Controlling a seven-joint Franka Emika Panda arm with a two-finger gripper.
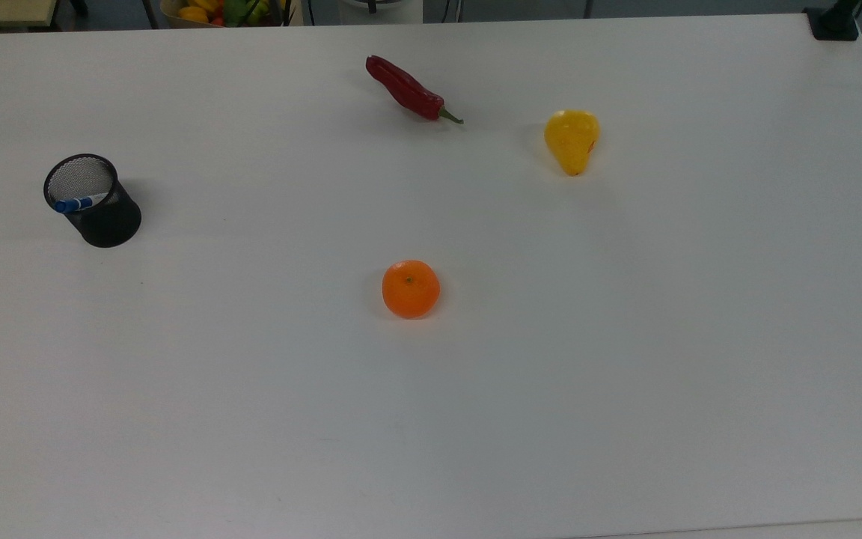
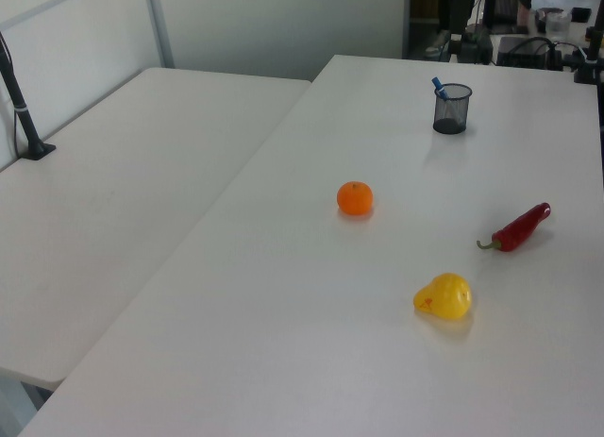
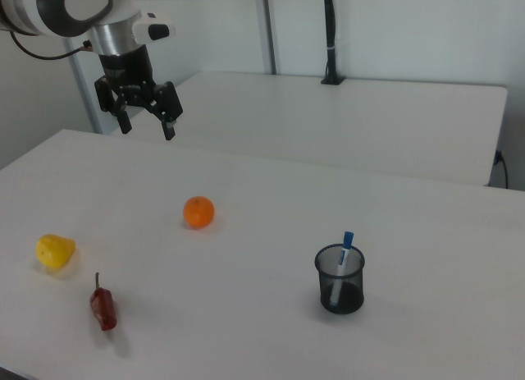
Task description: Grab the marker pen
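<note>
The marker pen [image 3: 342, 265] is standing blue cap up in the black mesh cup [image 3: 340, 280] on the bench [image 3: 271, 257] — well apart from the gripper [image 3: 146, 124], whose jaws are hanging seemingly spread, empty, high above the table.

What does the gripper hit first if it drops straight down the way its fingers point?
Most likely bare white table. The open black two-finger gripper hangs high, pointing down, with the round orange off to the right view's right; depth is unclear.

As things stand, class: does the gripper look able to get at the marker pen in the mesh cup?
Probably yes. The marker pen stands in the black mesh cup with its blue cap above the rim, and the open gripper hangs high over bare table.
</note>
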